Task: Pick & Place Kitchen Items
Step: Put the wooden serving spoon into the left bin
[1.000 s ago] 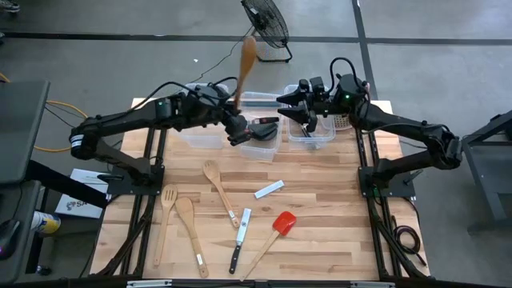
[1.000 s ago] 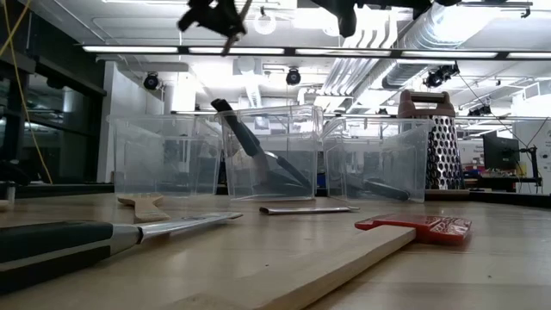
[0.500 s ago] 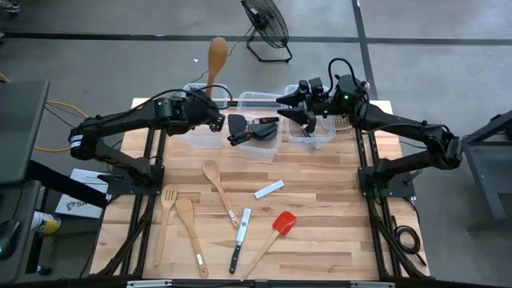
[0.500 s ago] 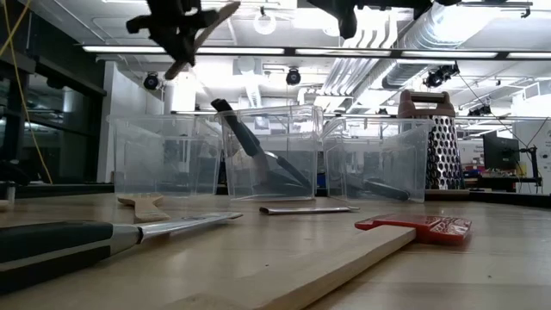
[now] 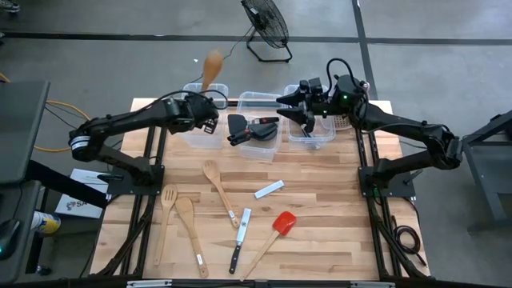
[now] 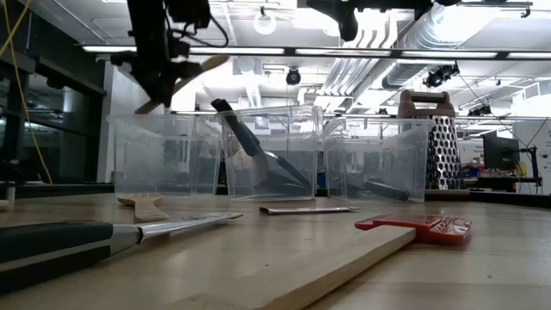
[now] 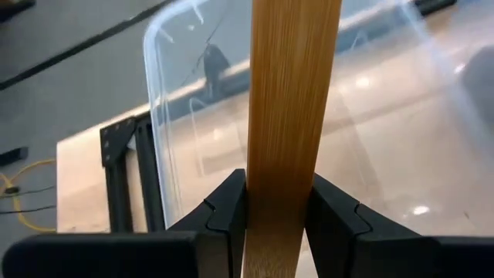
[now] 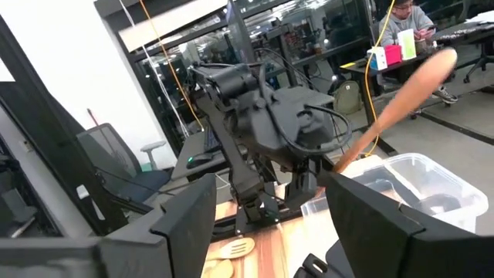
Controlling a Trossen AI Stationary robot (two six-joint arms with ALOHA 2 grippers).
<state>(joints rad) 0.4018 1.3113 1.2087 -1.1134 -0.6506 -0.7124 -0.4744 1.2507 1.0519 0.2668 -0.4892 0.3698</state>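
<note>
Between the fingers [image 7: 333, 224] of our left gripper [image 5: 210, 120] we see a pale wooden spoon [image 5: 211, 67] pinched by its handle, held above the leftmost clear bin [image 5: 200, 132], its bowl tilted out past the table's far edge [image 5: 160, 101]. Below those fingers the bin stands open-topped with clear room inside. Our right gripper [image 5: 308, 122] hangs over the rightmost bin [image 5: 322, 138], fingers spread wide and holding nothing. The middle bin [image 5: 258, 148] between them holds black turners [image 5: 244, 128]; how many, we cannot make out. On the near boards lie three wooden utensils: a slotted spatula [image 5: 164, 222], a spoon [image 5: 190, 233], another spoon [image 5: 218, 190]. Beside them we count one black-handled knife [image 5: 238, 250], one red-headed spatula [image 5: 272, 237] and one pale flat strip [image 5: 269, 189]. A metal grater [image 6: 439, 142] stands to the right of the rightmost bin. The wrist view cuts off the held spoon's head.
</note>
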